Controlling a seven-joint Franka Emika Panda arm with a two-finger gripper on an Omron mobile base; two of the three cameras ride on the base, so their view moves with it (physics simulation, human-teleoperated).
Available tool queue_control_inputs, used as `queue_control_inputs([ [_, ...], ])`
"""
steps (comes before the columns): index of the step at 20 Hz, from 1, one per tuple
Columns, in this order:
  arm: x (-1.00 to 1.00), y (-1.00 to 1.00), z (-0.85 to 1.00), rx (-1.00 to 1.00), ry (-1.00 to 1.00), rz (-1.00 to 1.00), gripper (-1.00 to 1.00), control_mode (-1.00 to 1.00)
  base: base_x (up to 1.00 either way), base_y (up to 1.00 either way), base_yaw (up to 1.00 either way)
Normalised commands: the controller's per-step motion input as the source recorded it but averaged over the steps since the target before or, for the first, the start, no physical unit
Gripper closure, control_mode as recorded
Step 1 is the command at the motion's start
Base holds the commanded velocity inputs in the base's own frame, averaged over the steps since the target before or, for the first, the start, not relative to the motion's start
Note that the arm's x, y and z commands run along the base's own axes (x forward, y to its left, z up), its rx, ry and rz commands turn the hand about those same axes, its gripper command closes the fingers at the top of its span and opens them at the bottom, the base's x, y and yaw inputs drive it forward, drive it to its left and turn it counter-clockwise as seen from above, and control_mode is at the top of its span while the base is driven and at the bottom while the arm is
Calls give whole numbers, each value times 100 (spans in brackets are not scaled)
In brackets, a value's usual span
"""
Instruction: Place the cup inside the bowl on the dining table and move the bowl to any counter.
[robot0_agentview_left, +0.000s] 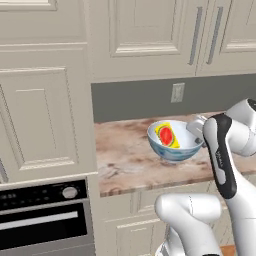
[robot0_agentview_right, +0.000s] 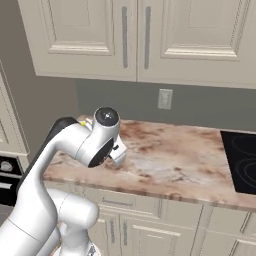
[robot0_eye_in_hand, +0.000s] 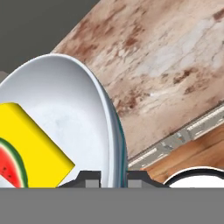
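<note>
Counter (robot0_agentview_left: 125, 155), claw (robot0_eye_in_hand: 113, 176) gripping bowl (robot0_agentview_left: 175, 149), cup (robot0_eye_in_hand: 30, 144) cropped

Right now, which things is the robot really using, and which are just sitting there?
Using:
- bowl, pinched by its rim in the gripper, above the counter
- cup, lying inside the bowl

Just there:
- wall outlet
- oven
- black cooktop
- upper cabinets

wall cabinets (robot0_agentview_left: 150, 35): cream, panelled, with long grey bar handles (robot0_agentview_right: 124, 36), hung above the stone top
outlet (robot0_agentview_right: 165, 98): white, on the grey back wall (robot0_agentview_right: 210, 107)
oven (robot0_agentview_left: 45, 215): black front, round knob, built into the tall cream unit at left
cooktop (robot0_agentview_right: 240, 160): black glass, at the right end
floor (robot0_eye_in_hand: 197, 153): brown wood
</note>
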Motion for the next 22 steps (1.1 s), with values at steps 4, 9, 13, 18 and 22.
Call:
queue_control_inputs([
  [4, 0, 0, 0, 0, 0, 0, 100, 100, 30, -15, 0],
  [9, 0, 0, 0, 0, 0, 0, 100, 100, 0, 0, 0],
  [13, 0, 0, 0, 0, 0, 0, 100, 100, 0, 0, 0],
  [18, 0, 0, 0, 0, 0, 0, 100, 100, 0, 0, 0],
  [22, 0, 0, 0, 0, 0, 0, 100, 100, 0, 0, 0],
])
